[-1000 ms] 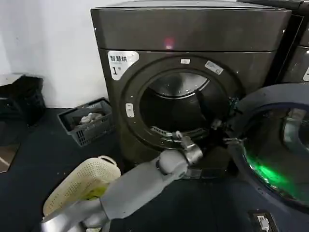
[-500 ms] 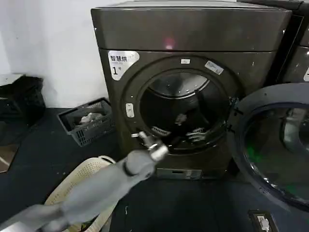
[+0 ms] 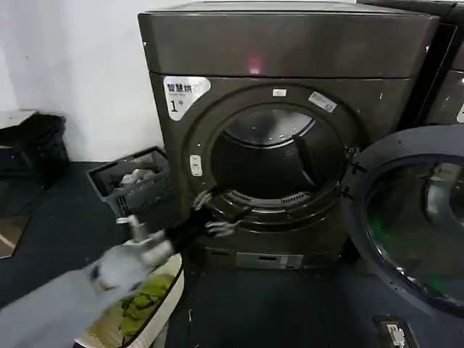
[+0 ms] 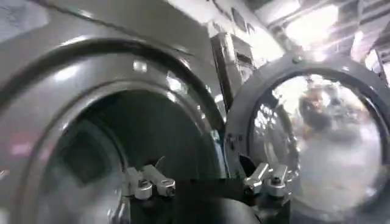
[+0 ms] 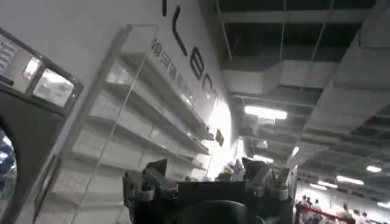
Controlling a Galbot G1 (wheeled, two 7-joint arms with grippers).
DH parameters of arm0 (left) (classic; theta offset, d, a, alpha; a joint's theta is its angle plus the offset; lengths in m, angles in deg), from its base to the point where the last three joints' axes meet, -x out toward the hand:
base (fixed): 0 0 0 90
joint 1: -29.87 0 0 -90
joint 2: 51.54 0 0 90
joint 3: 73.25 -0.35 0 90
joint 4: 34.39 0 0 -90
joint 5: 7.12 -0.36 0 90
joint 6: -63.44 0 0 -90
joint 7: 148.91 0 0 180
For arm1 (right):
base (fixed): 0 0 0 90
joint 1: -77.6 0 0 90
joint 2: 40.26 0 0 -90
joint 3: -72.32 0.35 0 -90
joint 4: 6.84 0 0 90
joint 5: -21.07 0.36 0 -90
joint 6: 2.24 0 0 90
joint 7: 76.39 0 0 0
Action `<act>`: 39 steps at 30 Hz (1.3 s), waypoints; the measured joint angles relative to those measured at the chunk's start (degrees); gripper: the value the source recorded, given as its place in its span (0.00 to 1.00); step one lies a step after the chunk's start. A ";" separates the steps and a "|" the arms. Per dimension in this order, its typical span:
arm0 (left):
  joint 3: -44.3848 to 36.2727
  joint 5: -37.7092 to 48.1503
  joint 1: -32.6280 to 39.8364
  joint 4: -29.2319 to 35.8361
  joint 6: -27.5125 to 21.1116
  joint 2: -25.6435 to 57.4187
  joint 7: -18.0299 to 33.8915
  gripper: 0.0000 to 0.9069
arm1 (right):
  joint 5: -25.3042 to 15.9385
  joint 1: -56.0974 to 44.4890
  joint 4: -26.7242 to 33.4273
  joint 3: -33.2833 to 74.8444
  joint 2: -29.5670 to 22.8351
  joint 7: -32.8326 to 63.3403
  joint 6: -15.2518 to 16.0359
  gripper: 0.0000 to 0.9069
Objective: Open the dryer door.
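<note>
The dark bronze-grey dryer (image 3: 290, 51) with the white "1" sticker (image 3: 181, 94) stands in front of me. The dryer door (image 3: 413, 217) hangs swung out wide to the right on its hinge, inner face and glass toward me. That leaves the drum mouth (image 3: 275, 156) uncovered. My left gripper (image 3: 210, 215) is open with nothing in it, low at the left of the drum rim. In the left wrist view the left gripper (image 4: 207, 182) faces the drum, with the dryer door (image 4: 317, 122) off to one side. My right gripper (image 5: 210, 176) is open and points up at a ceiling and shelves.
A grey crate of laundry (image 3: 134, 181) sits on the floor left of the dryer. A cream laundry basket (image 3: 163, 290) with green cloth lies under my left arm. A second dark machine (image 3: 449, 72) stands at the right edge.
My left arm has drawn back leftward and down, from beside the door's hinge to the drum's lower left rim. The door has stayed wide open at the right.
</note>
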 joint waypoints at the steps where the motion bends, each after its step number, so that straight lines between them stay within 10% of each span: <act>1: 0.77 -0.06 -0.96 0.71 -0.49 2.02 -1.35 1.00 | -0.59 0.14 -0.04 0.14 0.12 -0.03 -0.33 1.00; 19: 16.44 -5.15 -17.97 5.17 -17.61 29.88 -10.82 1.00 | -1.81 2.11 -1.99 -0.35 0.20 -0.72 -0.02 1.00; 39: 20.01 -10.82 -23.29 4.12 -25.97 37.31 -16.46 1.00 | 0.23 1.67 -2.52 -0.52 0.98 0.30 3.17 1.00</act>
